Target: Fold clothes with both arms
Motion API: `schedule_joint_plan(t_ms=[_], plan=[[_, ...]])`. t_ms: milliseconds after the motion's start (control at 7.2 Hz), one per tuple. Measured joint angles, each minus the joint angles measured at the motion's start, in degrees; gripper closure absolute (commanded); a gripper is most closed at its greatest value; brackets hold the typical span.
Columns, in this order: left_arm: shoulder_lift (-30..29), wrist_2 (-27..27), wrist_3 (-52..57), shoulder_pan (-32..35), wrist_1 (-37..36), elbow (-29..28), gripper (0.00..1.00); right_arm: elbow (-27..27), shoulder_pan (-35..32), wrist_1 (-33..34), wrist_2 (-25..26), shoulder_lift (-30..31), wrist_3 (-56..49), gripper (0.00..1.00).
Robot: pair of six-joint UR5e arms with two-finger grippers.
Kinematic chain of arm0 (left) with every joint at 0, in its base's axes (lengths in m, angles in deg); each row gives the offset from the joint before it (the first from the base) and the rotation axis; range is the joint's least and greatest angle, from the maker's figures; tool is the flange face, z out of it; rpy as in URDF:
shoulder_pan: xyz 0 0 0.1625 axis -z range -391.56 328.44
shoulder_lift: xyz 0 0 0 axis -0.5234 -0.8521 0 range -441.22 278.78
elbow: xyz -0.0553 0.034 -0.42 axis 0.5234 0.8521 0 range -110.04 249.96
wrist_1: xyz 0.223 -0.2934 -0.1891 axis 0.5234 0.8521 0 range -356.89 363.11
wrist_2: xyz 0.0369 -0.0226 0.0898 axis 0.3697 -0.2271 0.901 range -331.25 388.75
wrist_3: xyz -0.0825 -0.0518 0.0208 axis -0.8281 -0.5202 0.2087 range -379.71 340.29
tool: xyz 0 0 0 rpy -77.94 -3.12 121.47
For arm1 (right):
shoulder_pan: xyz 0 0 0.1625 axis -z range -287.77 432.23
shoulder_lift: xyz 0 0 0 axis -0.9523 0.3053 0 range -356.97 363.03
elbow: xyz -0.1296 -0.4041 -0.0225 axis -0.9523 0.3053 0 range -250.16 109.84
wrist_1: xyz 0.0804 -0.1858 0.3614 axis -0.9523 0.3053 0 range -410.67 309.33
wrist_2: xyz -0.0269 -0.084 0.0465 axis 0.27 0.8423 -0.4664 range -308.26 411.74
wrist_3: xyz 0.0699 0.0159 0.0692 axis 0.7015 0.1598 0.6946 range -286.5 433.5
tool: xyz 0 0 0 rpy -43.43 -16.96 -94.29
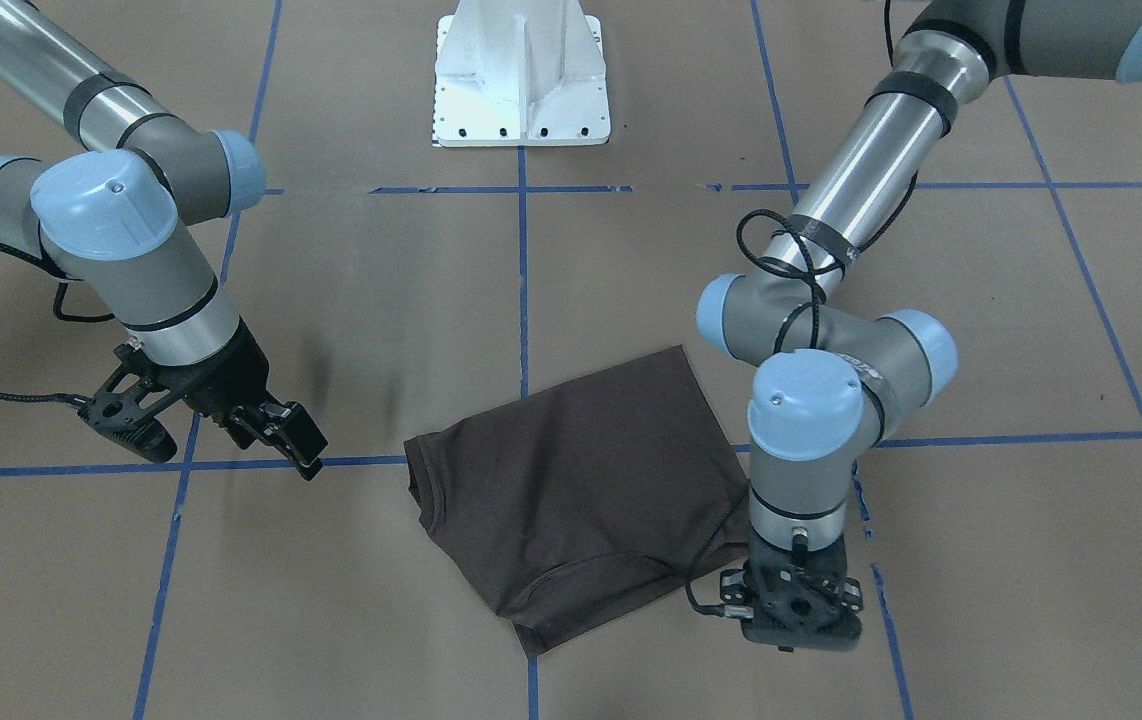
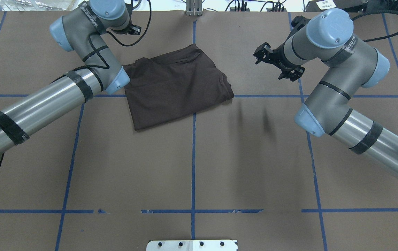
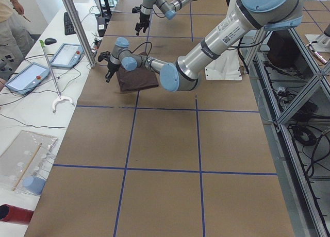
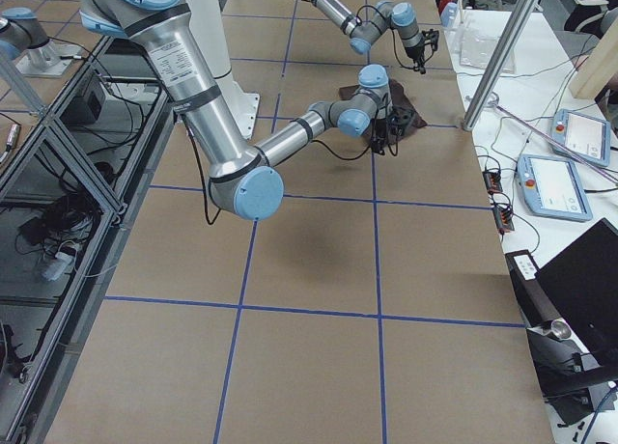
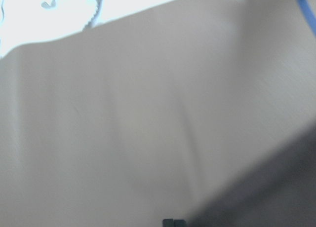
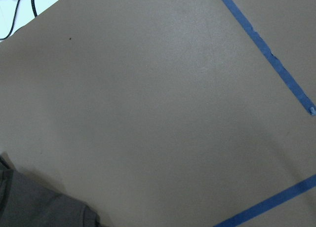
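T-shirt (image 1: 571, 490): folded flat on the bench (image 1: 381, 300). Likely light, limp cloth; pinch an edge or corner. Fingers apart on right hand (image 1: 231, 448); left hand (image 1: 796, 610) beside the shirt, shut.

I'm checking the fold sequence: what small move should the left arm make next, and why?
Probably lift the black left gripper straight up, clear of the dark brown folded T-shirt: it hangs beside its corner, the shirt lies flat, and the right gripper is well clear.
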Motion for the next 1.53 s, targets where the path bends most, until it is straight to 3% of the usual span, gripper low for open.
schedule_joint_plan(t_ms=[416,555,833,972,1249,1527], plan=[[1.3,-3.2,0.6,2.2,-0.9,4.8,1.00,-0.5,-0.3,0.1,-0.5,0.1,-0.2,0.01],[4.9,-8.5,0.7,3.8,-1.0,9.7,0.73,-0.7,-1.5,0.6,-1.4,0.4,-1.3,0.01],[13.9,-19.6,2.8,10.3,-1.0,19.9,0.34,-0.9,-8.4,4.0,-7.4,2.3,-13.4,0.00],[18.0,-24.1,8.2,15.3,-1.1,23.1,0.00,-0.7,-13.8,7.5,-11.3,3.5,-25.1,0.00],[23.6,-31.6,21.6,25.5,-2.2,24.9,0.00,-0.4,-24.5,18.7,-17.1,5.1,-50.2,0.00],[27.0,-35.7,32.8,32.2,-12.2,28.3,0.00,0.0,-33.5,28.3,-23.5,8.2,-70.3,0.00]])
